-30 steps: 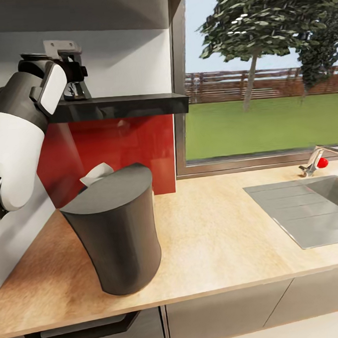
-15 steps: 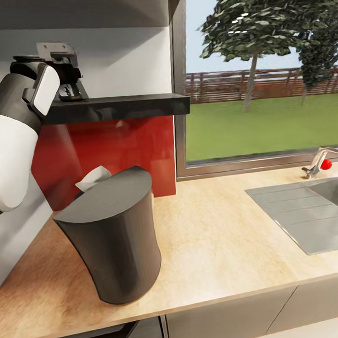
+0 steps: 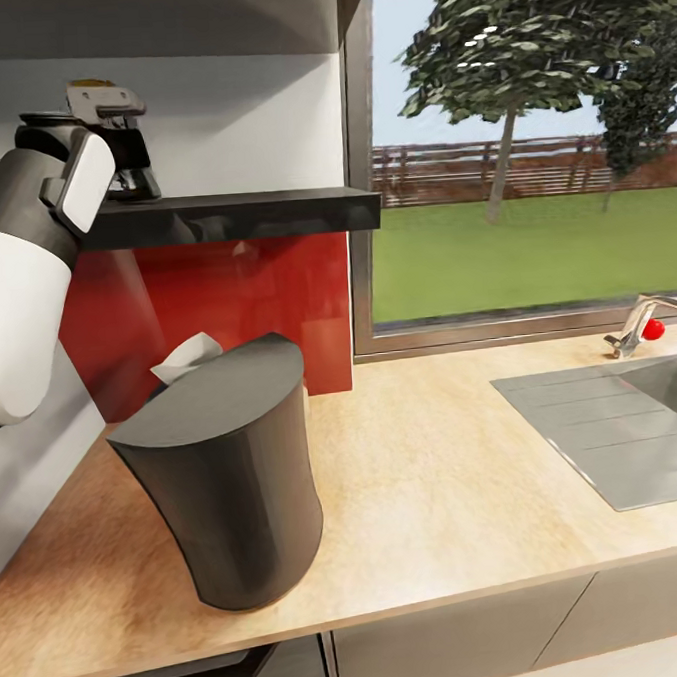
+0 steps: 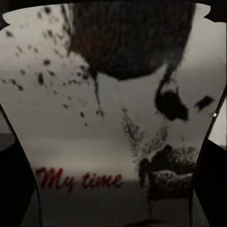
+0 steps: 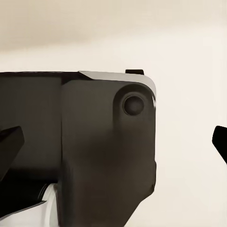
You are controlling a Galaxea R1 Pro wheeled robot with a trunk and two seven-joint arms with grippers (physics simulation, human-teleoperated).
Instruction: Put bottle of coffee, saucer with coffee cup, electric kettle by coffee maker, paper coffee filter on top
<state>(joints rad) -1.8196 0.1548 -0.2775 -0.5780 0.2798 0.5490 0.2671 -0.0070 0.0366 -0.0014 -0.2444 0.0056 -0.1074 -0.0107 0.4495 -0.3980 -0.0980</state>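
My left gripper (image 3: 126,169) is raised to the black shelf (image 3: 241,214) at the upper left. In the left wrist view the bottle of coffee (image 4: 113,118) sits pressed between the two dark fingers (image 4: 19,189), its pale label reading "My time"; the gripper is shut on it. In the head view the bottle is hidden behind the gripper. The dark grey coffee maker (image 3: 227,476) stands on the wooden countertop (image 3: 437,473) below the shelf. A white paper filter (image 3: 187,356) peeks out at the far edge of its top. My right gripper (image 5: 113,146) is open, facing a dark rounded block (image 5: 94,142).
A steel sink (image 3: 614,422) with a tap (image 3: 633,325) lies in the counter at the right. A red backsplash (image 3: 236,305) and a large window (image 3: 528,157) stand behind the counter. An upper cabinet (image 3: 149,24) hangs just above the shelf.
The camera shifted slightly at first. Since then my left gripper has moved a little left and up at the shelf. The coffee maker has stayed put.
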